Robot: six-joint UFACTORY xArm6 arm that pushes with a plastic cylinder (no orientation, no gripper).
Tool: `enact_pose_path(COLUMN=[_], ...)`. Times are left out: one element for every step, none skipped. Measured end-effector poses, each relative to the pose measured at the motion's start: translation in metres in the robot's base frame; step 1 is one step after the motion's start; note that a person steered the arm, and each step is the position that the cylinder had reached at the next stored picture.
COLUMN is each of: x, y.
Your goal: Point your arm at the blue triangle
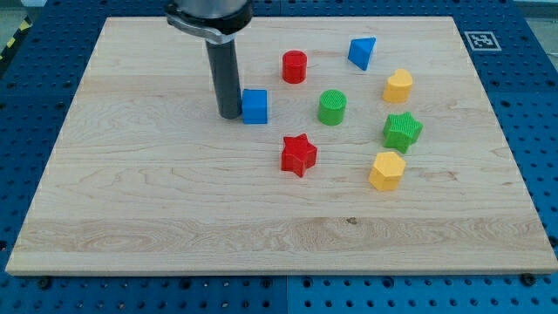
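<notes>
One pale wooden surface (pixel 157 201) fills most of the view, its grain running left to right, resting on a blue perforated base (pixel 35 26). A printed black-and-white marker (pixel 479 39) sits at the surface's top right corner. No pincer is fitted, so no open or closed state can be told; the arm ends in a straight dark rod, smooth and cylindrical, and my tip (pixel 229 115) rests on the wood just left of the blue cube (pixel 255 106), touching it or nearly so.

The blocks look mostly like smooth plastic. The green star (pixel 402 131) lies at the view's right, with a yellow block (pixel 386 170) of faceted shape just below it and a second yellow block (pixel 398 85) above it. The red star (pixel 298 154) lies below centre, apart from the rest. The green cylinder (pixel 331 107) stands upright between the cube and the right-hand group, and the red cylinder (pixel 295 66) stands above and left of it.

The blue triangle (pixel 362 52) is the topmost block, near the surface's top edge, to the right of the red cylinder and well apart from my tip, up and to the view's right.

Open wood spreads across the whole left side and the bottom band.
</notes>
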State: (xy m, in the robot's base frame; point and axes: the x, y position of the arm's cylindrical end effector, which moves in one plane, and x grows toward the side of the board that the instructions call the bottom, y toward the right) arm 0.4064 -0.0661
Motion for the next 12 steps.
enact_pose_path(x=[0.0, -0.005, -0.047, -0.105, -0.146, -0.172, -0.175, -0.175, -0.174, -0.165, -0.158, -0.158], y=[0.013, -0.027, -0.076, -0.055, 0.01, 0.089, 0.181, 0.222, 0.242, 0.255, 0.253, 0.249])
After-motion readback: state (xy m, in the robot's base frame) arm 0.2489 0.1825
